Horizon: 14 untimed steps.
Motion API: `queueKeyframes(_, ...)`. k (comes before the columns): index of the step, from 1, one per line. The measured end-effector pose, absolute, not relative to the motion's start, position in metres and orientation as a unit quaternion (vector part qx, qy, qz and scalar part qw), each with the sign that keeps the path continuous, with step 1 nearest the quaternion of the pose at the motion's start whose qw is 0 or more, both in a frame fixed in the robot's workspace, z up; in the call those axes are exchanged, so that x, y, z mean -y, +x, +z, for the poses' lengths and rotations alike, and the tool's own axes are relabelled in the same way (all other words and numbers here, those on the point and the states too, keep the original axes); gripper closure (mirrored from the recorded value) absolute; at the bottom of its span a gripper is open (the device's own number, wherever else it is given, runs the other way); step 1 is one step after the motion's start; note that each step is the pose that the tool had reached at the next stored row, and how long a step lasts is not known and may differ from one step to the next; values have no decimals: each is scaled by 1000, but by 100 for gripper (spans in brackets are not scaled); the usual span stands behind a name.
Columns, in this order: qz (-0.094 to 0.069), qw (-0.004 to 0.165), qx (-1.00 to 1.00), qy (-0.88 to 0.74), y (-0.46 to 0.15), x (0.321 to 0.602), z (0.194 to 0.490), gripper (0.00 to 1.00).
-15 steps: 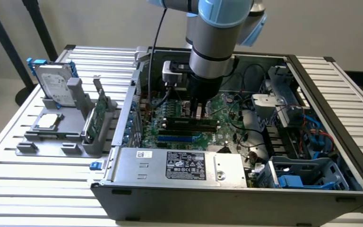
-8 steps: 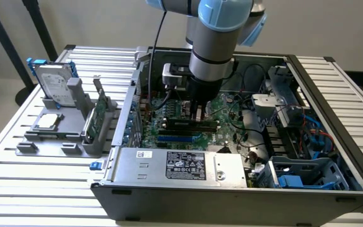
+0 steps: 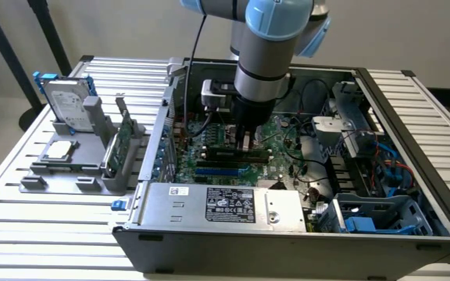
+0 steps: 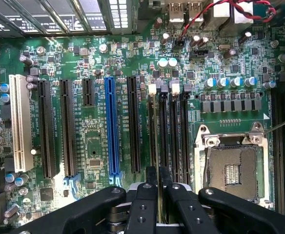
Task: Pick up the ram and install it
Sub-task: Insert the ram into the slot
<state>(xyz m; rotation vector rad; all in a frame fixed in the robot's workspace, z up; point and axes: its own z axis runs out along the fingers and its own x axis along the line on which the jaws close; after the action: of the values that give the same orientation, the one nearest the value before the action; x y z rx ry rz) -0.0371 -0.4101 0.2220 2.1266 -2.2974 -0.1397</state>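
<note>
In the exterior view the hand (image 3: 245, 140) reaches into the computer case (image 3: 287, 234), and in the wrist view its fingers (image 4: 145, 204) pinch the ram (image 4: 159, 146) edge-on over the memory slots (image 4: 174, 141), where slight misalignment could jam it.

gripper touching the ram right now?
Touching. In the wrist view the gripper fingers are closed on the ram edge, no gap, over the motherboard slots.
</note>
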Motion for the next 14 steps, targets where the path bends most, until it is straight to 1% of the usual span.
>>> queueKeyframes(8,-45,4,733,679,-37,410,220,86)
queueKeyframes(10,-45,4,733,679,-37,410,220,84)
queueKeyframes(11,-45,4,733,679,-37,410,220,77)
queueKeyframes(14,-45,3,733,679,-37,410,220,77)
